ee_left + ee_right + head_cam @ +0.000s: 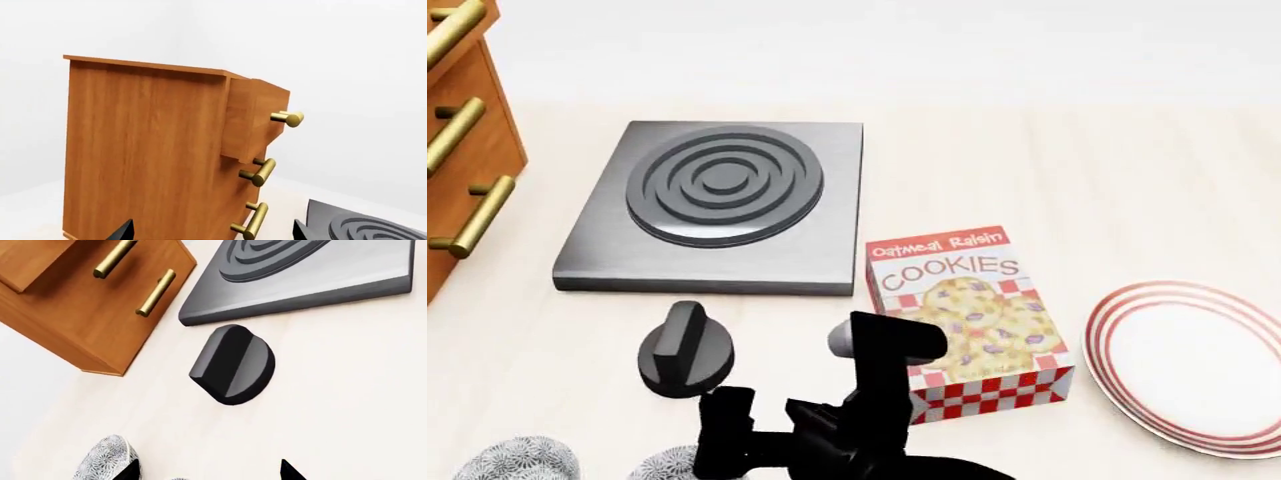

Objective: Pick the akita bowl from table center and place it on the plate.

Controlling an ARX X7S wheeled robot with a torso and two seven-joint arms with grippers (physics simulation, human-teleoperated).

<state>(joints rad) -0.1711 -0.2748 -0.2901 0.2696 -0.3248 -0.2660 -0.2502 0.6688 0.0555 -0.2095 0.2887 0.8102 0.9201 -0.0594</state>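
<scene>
Two speckled grey-and-white akita bowls sit at the near edge in the head view, one (514,460) at the left and one (674,462) nearer the middle. The plate (1194,365), white with red rings, lies at the right edge. My right arm (868,400) comes up from the bottom centre. In the right wrist view my right gripper (208,472) is open and empty, with one akita bowl (107,462) against its left fingertip and a sliver of a second bowl's rim (172,478) low between the tips. My left gripper (213,231) is open and faces the wooden cabinet.
A black knob (687,350) stands just beyond the bowls. Behind it is a grey burner slab (714,205). A cookies box (968,315) lies between my arm and the plate. A wooden cabinet (461,150) with brass handles stands at the far left.
</scene>
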